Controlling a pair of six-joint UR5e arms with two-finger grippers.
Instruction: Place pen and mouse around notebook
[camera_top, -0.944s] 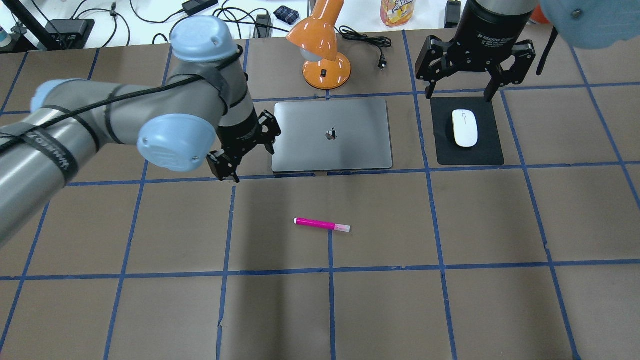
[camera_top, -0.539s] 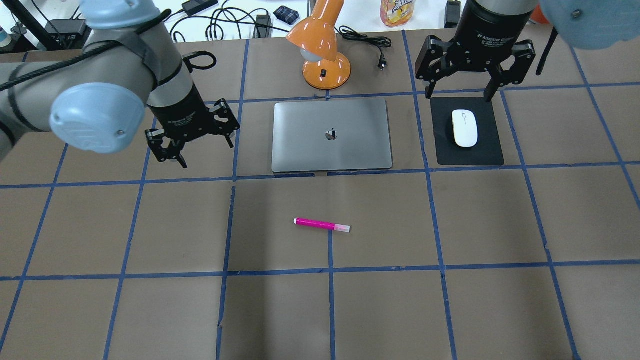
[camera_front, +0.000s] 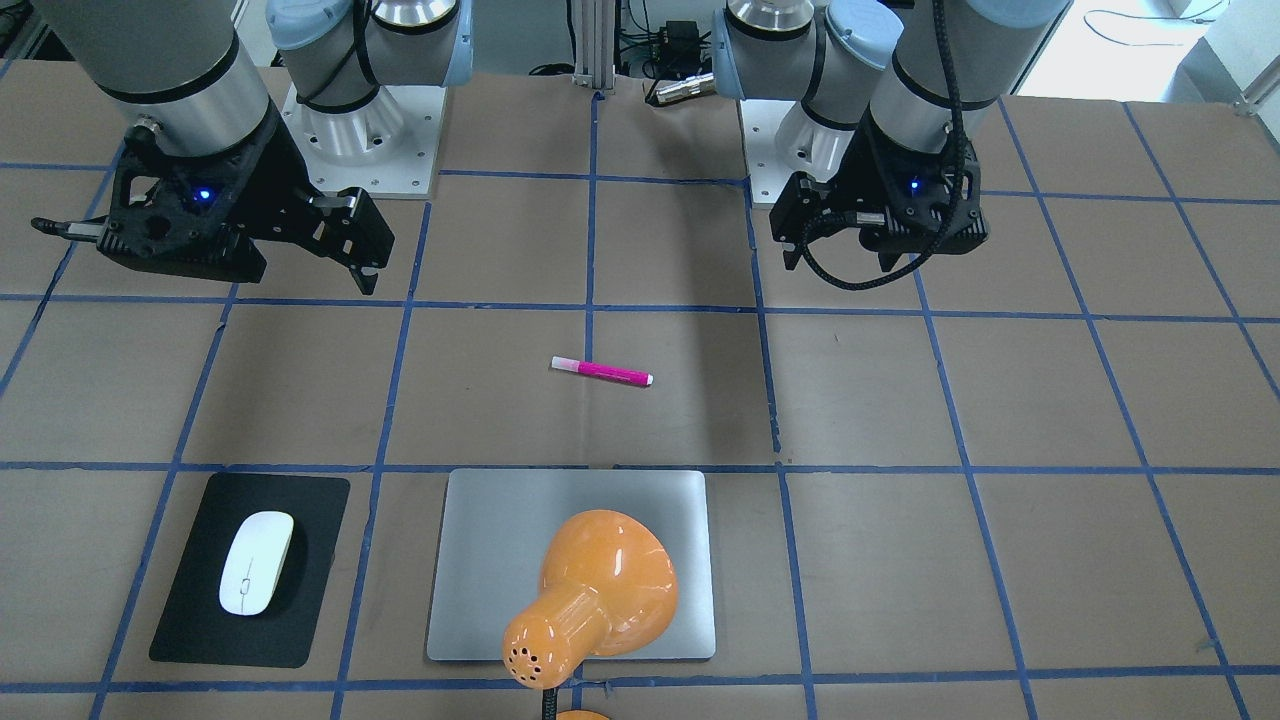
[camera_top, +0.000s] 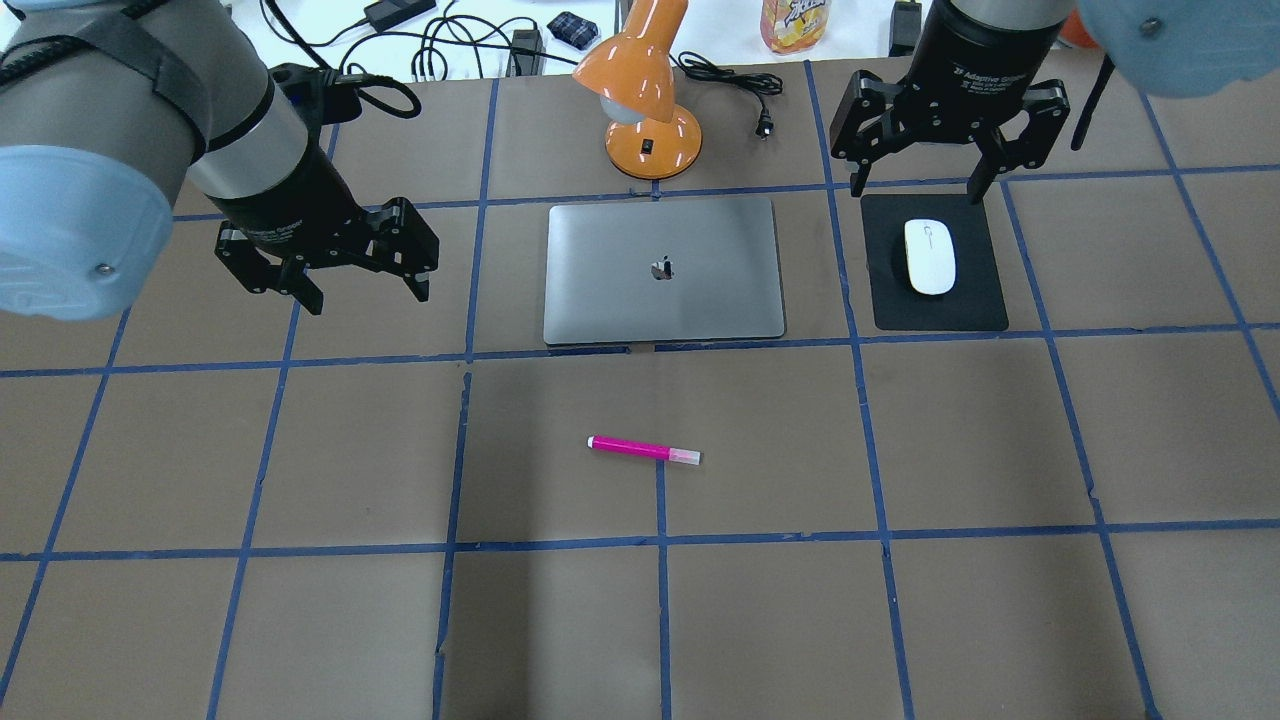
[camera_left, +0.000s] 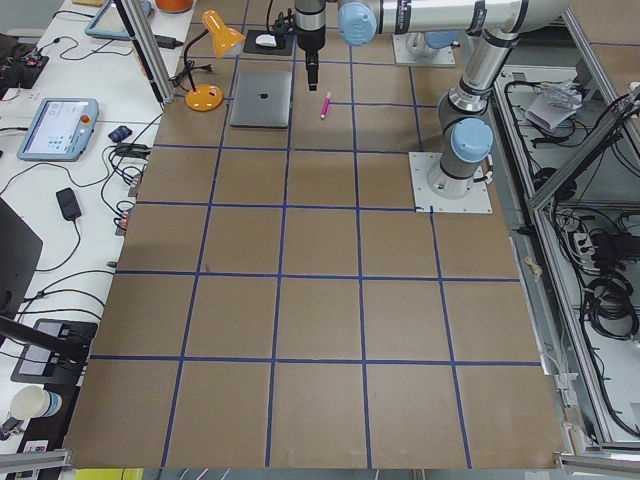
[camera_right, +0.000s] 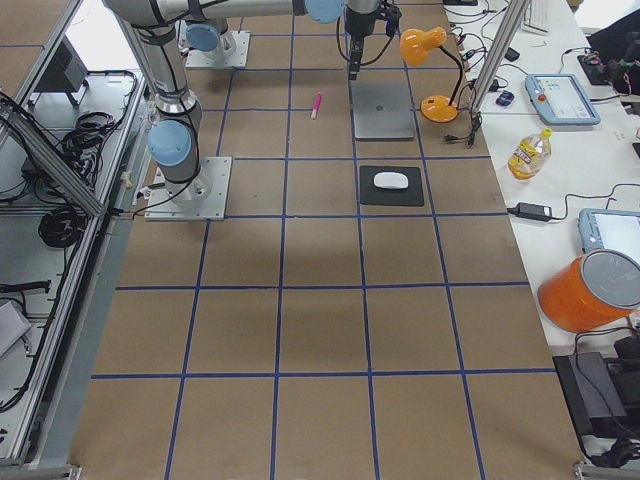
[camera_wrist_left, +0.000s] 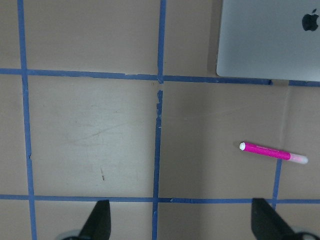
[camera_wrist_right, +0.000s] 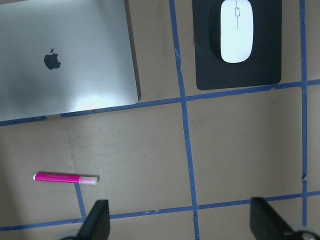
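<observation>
The magenta pen (camera_top: 643, 449) lies flat on the brown table, in front of the silver notebook (camera_top: 662, 270), with nothing touching it. To the notebook's right, the white mouse (camera_top: 929, 256) rests on a black mat (camera_top: 940, 305). My left gripper (camera_top: 368, 298) hovers open and empty, well left of the notebook. My right gripper (camera_top: 918, 192) hangs open and empty above the table, in front of the mat. In the left wrist view the pen (camera_wrist_left: 273, 152) shows low right and the notebook (camera_wrist_left: 270, 40) top right. The right wrist view shows the mouse (camera_wrist_right: 236, 30) at the top.
An orange desk lamp (camera_top: 645, 90) stands just behind the notebook, its cord trailing right. Cables, a bottle and small items line the far table edge. Blue tape marks a grid on the brown surface.
My left arm has swung left and back, away from the notebook's left edge, its open gripper turning as it went. The right arm, pen, mouse and notebook have not moved.
</observation>
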